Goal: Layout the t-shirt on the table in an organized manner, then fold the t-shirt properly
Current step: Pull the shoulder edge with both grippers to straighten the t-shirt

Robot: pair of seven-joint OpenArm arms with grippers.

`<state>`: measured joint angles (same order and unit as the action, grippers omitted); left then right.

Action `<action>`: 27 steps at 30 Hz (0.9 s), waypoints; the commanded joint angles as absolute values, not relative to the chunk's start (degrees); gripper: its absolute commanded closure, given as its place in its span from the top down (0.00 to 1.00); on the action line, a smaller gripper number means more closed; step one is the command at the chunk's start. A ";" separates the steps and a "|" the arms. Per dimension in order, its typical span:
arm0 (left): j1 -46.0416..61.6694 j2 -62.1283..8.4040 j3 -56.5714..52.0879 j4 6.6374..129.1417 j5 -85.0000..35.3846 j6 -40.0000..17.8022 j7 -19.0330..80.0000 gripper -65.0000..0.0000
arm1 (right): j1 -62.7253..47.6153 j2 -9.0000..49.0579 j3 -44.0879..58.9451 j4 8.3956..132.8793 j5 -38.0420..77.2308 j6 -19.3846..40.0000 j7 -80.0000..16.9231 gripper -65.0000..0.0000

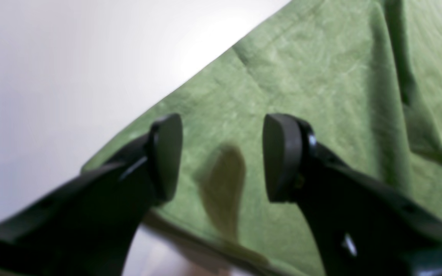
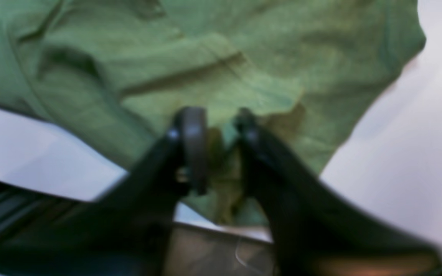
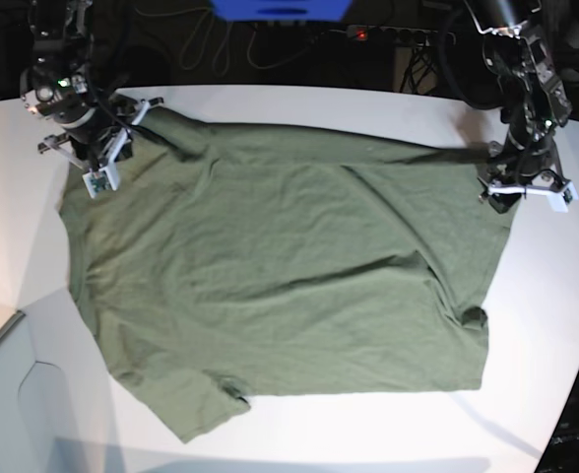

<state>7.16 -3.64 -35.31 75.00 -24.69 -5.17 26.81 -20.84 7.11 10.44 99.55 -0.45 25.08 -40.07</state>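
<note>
Item one, the t-shirt (image 3: 280, 266): olive-green, short-sleeved, spread nearly flat over the middle of the white surface (image 3: 555, 325). From my base view I see it lying sideways, one sleeve toward the near edge at lower left, another corner bunched up at the far left, and light wrinkles running across the body. A small fold sits on its right-hand edge.

Item two, the right gripper (image 2: 221, 126): on the left side of my base view, at the shirt's far-left corner. My right wrist camera is blurred, but I read the two black fingers (image 2: 194, 134) drawn close together with a ridge of green cloth caught between them, so I list it as pinching the t-shirt. The cloth lifts into a small peak at the tips.

Item three, the left gripper (image 1: 223, 157): on the right side of my base view, at the shirt's far-right edge. My left wrist camera shows its pads (image 1: 165, 153) spread well apart above the fabric, nothing between them, with a dark shadow on the cloth in the gap. The shirt's straight edge runs diagonally just beyond the tips, bare white surface past it.

Item four, cables (image 3: 211, 44): dark, behind the far edge of the surface.
</note>
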 commanded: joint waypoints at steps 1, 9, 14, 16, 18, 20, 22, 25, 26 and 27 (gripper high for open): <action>6.73 -4.18 -35.47 75.91 -24.92 -5.49 25.63 0.51 | -20.62 7.60 10.77 100.70 -0.13 25.63 -39.08 0.00; 8.84 -3.65 -40.66 80.66 -24.92 -5.85 26.07 0.51 | -28.44 7.52 11.65 110.99 -0.13 25.63 -35.82 0.00; 10.42 -3.74 -40.66 83.30 -24.92 -5.85 26.07 0.51 | -36.79 5.05 11.56 114.77 -0.04 25.63 -28.53 0.00; 11.21 -3.65 -40.66 84.00 -24.92 -5.85 26.07 0.51 | -40.31 4.70 11.38 114.77 -0.04 25.63 -25.01 0.00; 11.30 -3.65 -40.66 84.53 -24.92 -5.76 26.07 0.51 | -44.00 4.26 10.24 114.77 -0.04 25.63 -20.88 0.00; 11.30 -3.65 -40.66 84.53 -24.92 -5.76 26.07 0.51 | -47.16 4.44 9.54 114.68 -0.04 25.63 -17.36 0.00; 11.38 -3.65 -40.66 84.53 -24.92 -5.67 26.07 0.51 | -49.63 4.44 9.01 114.51 -0.04 25.63 -14.11 0.00; 11.38 -3.65 -40.66 84.53 -24.92 -5.58 26.07 0.51 | -50.59 4.44 9.36 111.60 -0.13 25.63 -12.18 0.00; 11.38 -3.65 -40.66 84.53 -24.92 -5.58 26.07 0.51 | -50.51 4.44 9.45 110.11 -0.22 25.63 -11.91 0.00; 11.38 -3.65 -40.66 84.53 -24.92 -5.58 26.07 0.51 | -50.42 4.53 9.54 108.62 -0.31 25.63 -11.74 0.00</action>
<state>11.75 -2.98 -40.51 83.40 -24.69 -5.41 27.22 -49.71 4.14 9.23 107.63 -0.69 25.54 -12.78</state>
